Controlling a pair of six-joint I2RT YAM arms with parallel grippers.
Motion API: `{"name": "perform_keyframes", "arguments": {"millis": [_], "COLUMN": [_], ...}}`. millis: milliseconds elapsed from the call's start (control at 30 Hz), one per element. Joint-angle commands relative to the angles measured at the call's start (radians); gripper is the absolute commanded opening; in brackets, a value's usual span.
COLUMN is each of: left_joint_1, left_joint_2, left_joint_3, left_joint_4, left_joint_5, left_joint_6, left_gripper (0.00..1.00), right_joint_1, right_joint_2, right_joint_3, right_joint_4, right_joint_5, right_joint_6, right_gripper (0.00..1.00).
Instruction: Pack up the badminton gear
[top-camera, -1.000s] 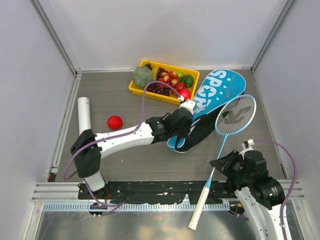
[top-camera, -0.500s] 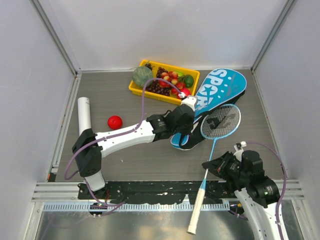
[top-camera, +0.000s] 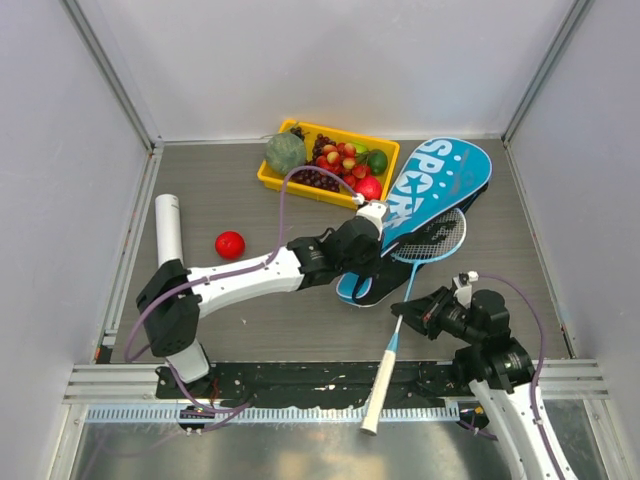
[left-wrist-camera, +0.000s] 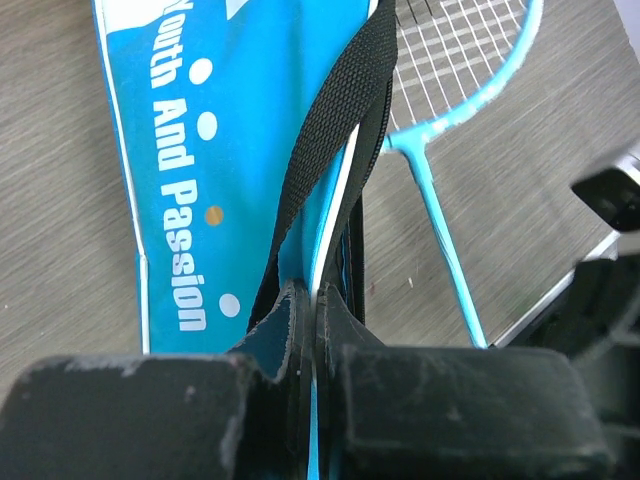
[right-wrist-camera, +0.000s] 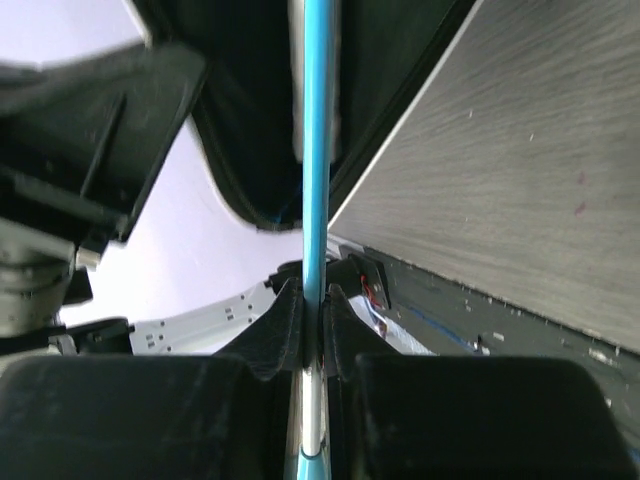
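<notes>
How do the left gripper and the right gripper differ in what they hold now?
The left gripper is shut on the edge of the blue bag; the right gripper is shut on the thin shaft of the racket. The left gripper reaches far over the table; the right gripper is near its base. Both have their jaws closed.
</notes>
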Motion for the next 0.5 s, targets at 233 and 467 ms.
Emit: {"name": "perform_keyframes", "arguments": {"millis": [233,467], "left_joint_1": [0.002,-0.009], "left_joint_2": [-0.152,-0.188], "left_joint_3": [-0.139,-0.201], "left_joint_4": [0.146,0.157], "left_joint_5": [0.12,0.148], "left_joint_6": [-0.031,-0.01], "left_gripper": [0.0,0.0], "right_joint_1": [-0.009,-0.082], "right_joint_2": [0.367,0.589], "right_joint_3": [-0.105,-0.059], "right_joint_4": [0.57,0.69], "right_joint_5": [0.078,0.101], "right_joint_6": [-0.11,-0.236], "right_gripper": [0.05,0.05]}}
